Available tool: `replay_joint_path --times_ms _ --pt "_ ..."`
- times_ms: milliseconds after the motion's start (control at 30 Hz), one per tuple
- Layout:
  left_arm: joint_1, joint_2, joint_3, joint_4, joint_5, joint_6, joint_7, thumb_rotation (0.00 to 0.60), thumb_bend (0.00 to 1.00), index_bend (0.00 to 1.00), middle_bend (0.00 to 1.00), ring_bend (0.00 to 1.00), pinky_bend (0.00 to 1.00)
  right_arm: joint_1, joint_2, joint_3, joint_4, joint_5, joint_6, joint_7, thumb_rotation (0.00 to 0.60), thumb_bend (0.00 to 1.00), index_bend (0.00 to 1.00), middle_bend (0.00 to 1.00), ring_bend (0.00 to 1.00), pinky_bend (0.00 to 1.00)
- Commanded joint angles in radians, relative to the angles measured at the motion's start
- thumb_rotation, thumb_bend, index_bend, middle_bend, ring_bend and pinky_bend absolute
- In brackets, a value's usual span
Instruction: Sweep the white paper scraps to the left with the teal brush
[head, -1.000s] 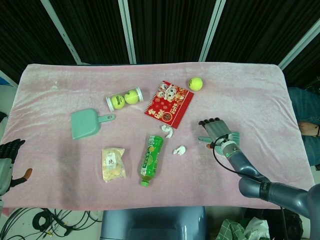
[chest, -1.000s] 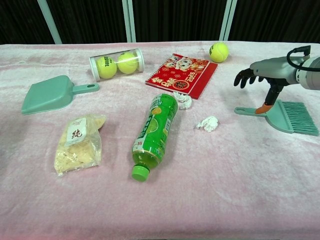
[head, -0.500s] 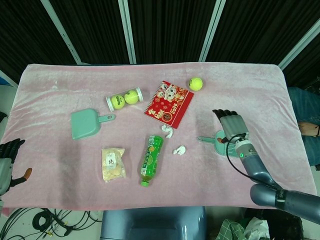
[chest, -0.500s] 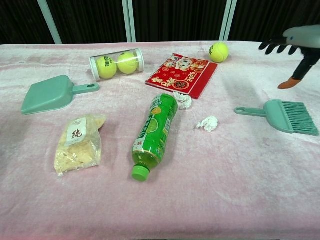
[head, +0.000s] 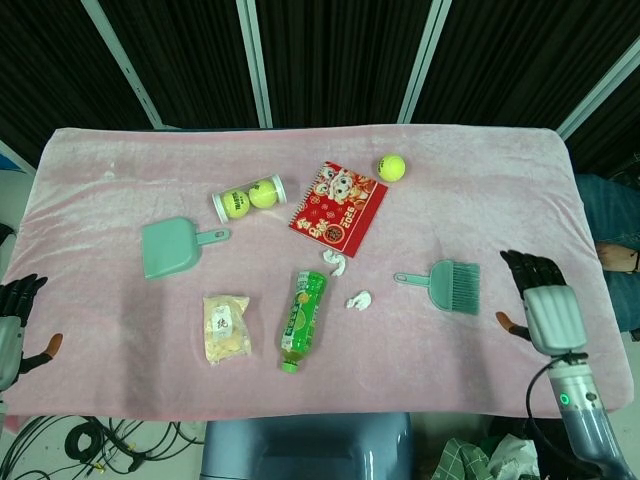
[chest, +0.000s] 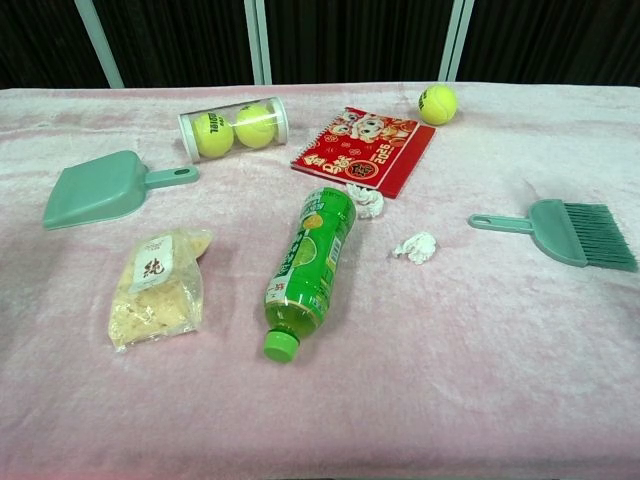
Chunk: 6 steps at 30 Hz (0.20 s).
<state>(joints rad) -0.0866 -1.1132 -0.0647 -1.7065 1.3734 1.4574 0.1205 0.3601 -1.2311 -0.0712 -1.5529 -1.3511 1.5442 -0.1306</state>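
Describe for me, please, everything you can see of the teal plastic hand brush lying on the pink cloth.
The teal plastic hand brush lies flat on the pink cloth at the table's right side. Its thin handle points left toward the nearer white paper scrap; its fan of teal bristles spreads to the right. Nothing touches it but the cloth. The right hand is off to its right, apart from it, holding nothing.

Grey right hand (head: 541, 303) is seen at the table's right edge, fingers spread, nothing held, forearm trailing toward the bottom corner. Left hand (head: 15, 320) is seen at the left edge, fingers apart, nothing held.
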Motion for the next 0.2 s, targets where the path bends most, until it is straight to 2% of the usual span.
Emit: replay_joint_path --times_ms 33,100,200 --pt "0.002 -0.006 0.000 0.006 0.009 0.010 0.009 0.600 0.31 0.12 0.07 0.04 0.05 -0.079 -0.079 -0.039 0.101 -0.059 0.069 -0.013 0.600 0.05 0.13 0.13 0.13 0.15" --pt "0.003 -0.008 -0.001 0.008 0.010 0.015 0.012 0.600 0.31 0.12 0.07 0.03 0.05 -0.090 -0.097 -0.018 0.119 -0.069 0.097 -0.020 0.600 0.05 0.13 0.13 0.13 0.15" --pt "0.005 -0.013 -0.003 0.012 0.018 0.026 0.013 0.600 0.31 0.12 0.07 0.02 0.05 -0.102 -0.101 -0.016 0.116 -0.065 0.077 -0.009 0.600 0.05 0.13 0.13 0.13 0.15"
